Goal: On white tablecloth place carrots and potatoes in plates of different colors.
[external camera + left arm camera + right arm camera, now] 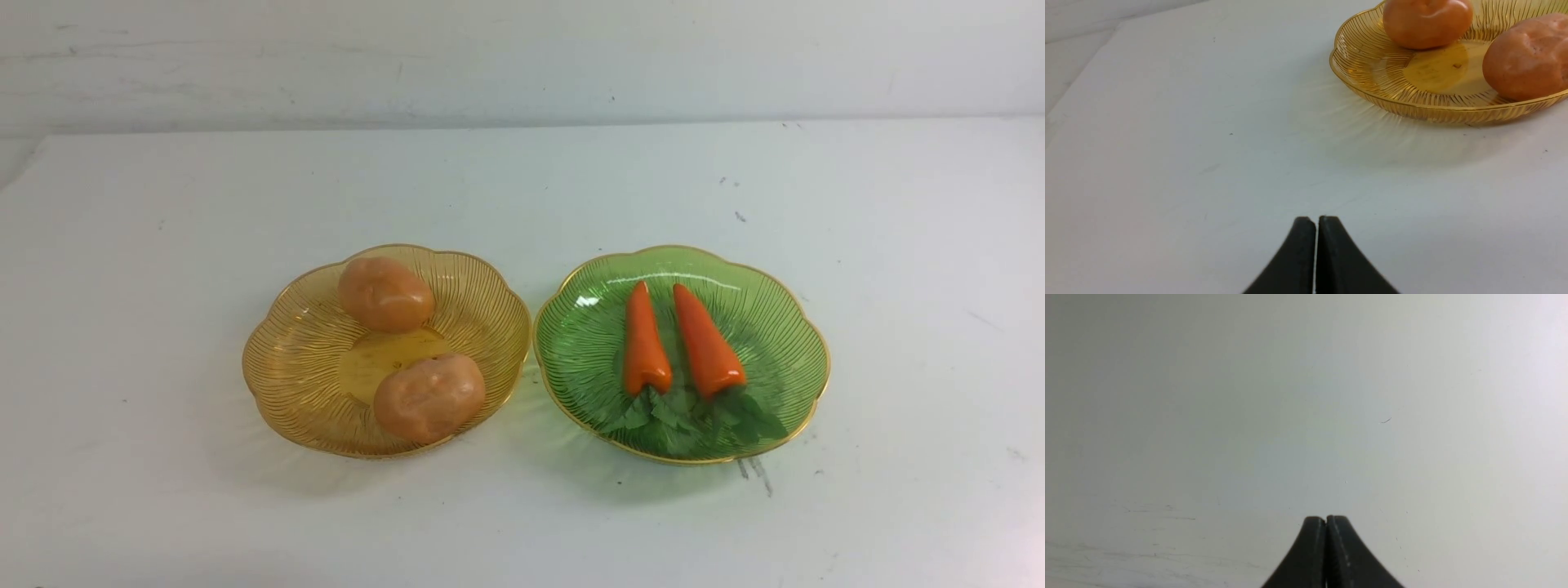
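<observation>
Potatoes (385, 294): two, both in the amber plate; one lies toward its far side, the other nearer the robot and farther right, with a gap between them.
Carrots (709, 343): two, both in the green plate, side by side; bodies apart, narrow ends pointing away from the robot.
Leaves (673, 416): dark green, at the carrots' near ends, spread toward the near rim and bunched close together.
Amber plate (310, 359): on the left, upright on the cloth, ribbed and see-through, with a scalloped gold edge.
Green plate (571, 359): just beside it on the right, same ribbed make and gold edge; whether the two rims touch, cannot tell.
Tablecloth (522, 523): white, under both plates, with small dark specks and a few scuffs; darker streaks by the green plate's near rim.
Wall (522, 65): pale, behind the cloth's far edge, marked with faint grey streaks.
Left fingers (1329, 241): shut together, holding nothing, apart from the amber plate and potatoes.
Right fingers (1337, 539): also shut, nothing held; a pale, lightly marked surface fills the view beyond them.
Arms: neither shows in the front view.
</observation>
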Controlling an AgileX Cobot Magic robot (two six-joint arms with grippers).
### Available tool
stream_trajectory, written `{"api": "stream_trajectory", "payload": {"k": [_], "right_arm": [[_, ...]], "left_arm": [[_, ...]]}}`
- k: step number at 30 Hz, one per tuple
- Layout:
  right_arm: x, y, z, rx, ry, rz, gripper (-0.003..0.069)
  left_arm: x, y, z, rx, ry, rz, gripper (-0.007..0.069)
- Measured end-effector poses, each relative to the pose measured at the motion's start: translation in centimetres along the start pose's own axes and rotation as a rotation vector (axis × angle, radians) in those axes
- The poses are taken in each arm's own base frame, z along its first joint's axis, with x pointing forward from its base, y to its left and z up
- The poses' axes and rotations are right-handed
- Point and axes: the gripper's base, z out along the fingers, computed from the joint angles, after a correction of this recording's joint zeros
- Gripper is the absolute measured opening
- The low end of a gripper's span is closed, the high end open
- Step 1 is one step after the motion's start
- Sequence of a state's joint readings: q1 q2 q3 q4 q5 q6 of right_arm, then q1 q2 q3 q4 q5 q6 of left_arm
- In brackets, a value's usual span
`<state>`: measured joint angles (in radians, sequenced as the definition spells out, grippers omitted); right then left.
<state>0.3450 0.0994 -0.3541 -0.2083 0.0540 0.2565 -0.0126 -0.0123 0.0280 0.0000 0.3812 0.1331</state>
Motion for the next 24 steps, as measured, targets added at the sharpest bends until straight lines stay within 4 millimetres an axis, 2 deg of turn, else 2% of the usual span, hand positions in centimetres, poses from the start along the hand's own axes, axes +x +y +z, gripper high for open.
{"api": "stream_trajectory", "payload": {"k": [17, 23, 24], "right_arm": [[0.5, -0.1, 0.0, 0.010, 0.047, 0.001, -0.0015], [2.6, -0.3, -1.0, 0.062, 0.146, -0.065, -0.0015], [4.3, -0.7, -1.5, 0.132, 0.194, -0.108, -0.0015]], "left_arm": [[0.0, 0.0, 0.0, 0.000, 0.000, 0.000, -0.0003], [0.0, 0.0, 0.0, 0.000, 0.001, 0.000, -0.0003], [0.0, 0.0, 0.0, 0.000, 0.001, 0.000, -0.0003]]}}
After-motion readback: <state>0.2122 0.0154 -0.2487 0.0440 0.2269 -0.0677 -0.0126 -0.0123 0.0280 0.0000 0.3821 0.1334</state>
